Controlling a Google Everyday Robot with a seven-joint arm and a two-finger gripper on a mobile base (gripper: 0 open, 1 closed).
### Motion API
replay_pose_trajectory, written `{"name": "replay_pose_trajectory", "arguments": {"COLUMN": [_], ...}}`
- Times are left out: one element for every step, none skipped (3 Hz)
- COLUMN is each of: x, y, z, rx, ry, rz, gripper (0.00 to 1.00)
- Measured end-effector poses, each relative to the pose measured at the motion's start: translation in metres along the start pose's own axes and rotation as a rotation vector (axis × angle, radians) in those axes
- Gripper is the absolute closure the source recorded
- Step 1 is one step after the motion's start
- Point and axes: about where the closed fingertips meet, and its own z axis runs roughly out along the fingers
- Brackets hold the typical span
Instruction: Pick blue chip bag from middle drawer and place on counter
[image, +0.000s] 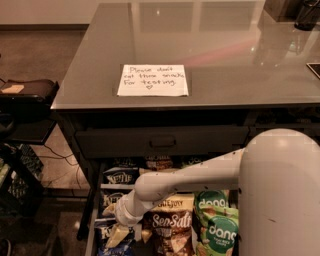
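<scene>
The middle drawer (92, 236) is pulled open below the counter (225, 55). Dark-blue Kettle chip bags lie in its left column: one at the back (120, 176), one behind the gripper (113, 198) and one at the front (106, 235), partly hidden. My gripper (116, 231) hangs from the white arm (190, 177), low over the front blue bag in the left column. I cannot tell whether it touches a bag.
A brown Sea Salt bag (172, 226) and a green dang bag (218, 231) fill the drawer's middle and right. A closed drawer front (162, 141) sits above. A handwritten note (153, 80) lies on the counter. A black crate (20, 175) stands on the left.
</scene>
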Motion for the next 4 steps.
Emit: {"name": "replay_pose_trajectory", "arguments": {"x": [0.007,0.019,0.031,0.038], "y": [-0.003,-0.007,-0.007,-0.002], "z": [0.007,0.010,0.012,0.014], "rx": [-0.016,-0.019,-0.024,-0.034], "ry": [0.011,0.030,0.050,0.063], "rz": [0.009,0.024,0.046,0.066], "gripper": [0.30,0.31,0.33,0.51]}}
